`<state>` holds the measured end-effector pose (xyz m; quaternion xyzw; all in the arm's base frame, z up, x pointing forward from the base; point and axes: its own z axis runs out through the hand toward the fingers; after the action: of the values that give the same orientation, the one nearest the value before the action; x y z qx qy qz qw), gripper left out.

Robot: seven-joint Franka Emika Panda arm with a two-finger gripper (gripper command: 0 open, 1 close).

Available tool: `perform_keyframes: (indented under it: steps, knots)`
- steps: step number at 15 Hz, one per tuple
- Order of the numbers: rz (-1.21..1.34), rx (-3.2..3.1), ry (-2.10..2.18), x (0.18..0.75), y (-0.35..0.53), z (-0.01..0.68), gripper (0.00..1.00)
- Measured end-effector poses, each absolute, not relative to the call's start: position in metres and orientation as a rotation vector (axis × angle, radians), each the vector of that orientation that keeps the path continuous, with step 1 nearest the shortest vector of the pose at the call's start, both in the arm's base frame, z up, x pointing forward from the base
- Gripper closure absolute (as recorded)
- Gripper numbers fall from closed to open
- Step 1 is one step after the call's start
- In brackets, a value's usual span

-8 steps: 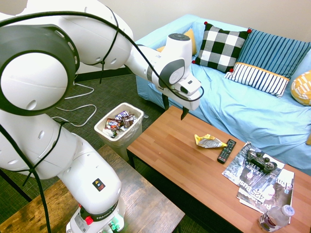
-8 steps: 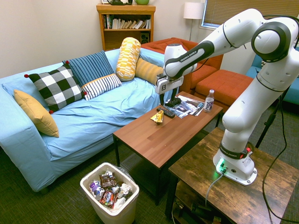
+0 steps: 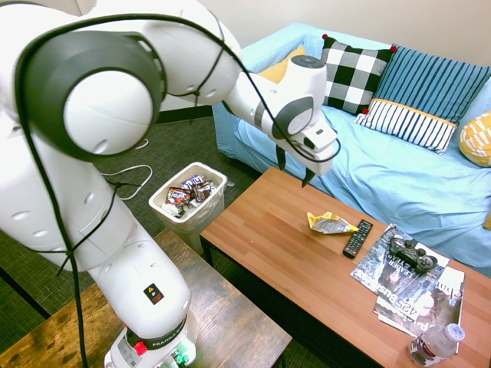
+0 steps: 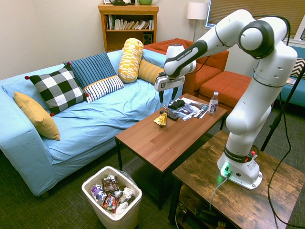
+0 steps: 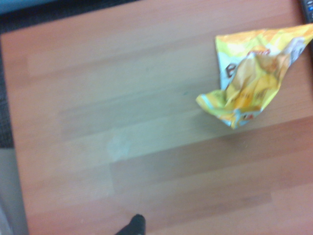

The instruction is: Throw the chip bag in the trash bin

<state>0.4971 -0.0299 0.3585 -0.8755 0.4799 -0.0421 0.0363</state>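
Chip bag: one crumpled yellow chip bag (image 3: 330, 222) lies on my tabletop (image 3: 284, 245), toward the sofa-side edge; in my wrist view it (image 5: 254, 73) sits off to one side, nothing on top of it.
Beside the bag: one black remote (image 3: 357, 238) lies just beside it, close enough that I cannot tell whether they touch.
Farther along the tabletop: two magazines (image 3: 410, 287) overlapping, one black game controller (image 3: 411, 253) resting on them, one water bottle (image 3: 435, 343) at the far corner.
Trash bin: one white trash bin (image 3: 189, 201) stands on the carpet off the tabletop's end, well apart from the bag, already holding dark candy wrappers (image 3: 188, 192) in its clear liner.
Behind: a blue sofa (image 3: 399, 176) with a checked cushion (image 3: 349, 75), two striped cushions (image 3: 406, 123) and yellow ones at the ends.
In the way: open wood between me and the bag; the remote crowds one side of it.
My arm: reaching out over the tabletop from the lower side table (image 3: 207, 322), wrist bent so my pincer (image 3: 294, 170) points straight down, hanging above the wood around the middle of the table's width, short of the bag and clear of the surface.
Pincer: fingers spread apart, nothing between them.
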Motion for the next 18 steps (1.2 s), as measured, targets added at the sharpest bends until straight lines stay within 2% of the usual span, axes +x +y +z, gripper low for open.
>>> perform_keyframes:
  steps: [6,11,18]
  knots:
    - [-0.046,-2.558,1.722,0.588,-0.071,0.291,0.00]
    - [0.000,-2.469,1.939,0.611,-0.108,0.239,0.00]
    - [0.121,-2.438,2.031,0.628,-0.123,0.163,0.00]
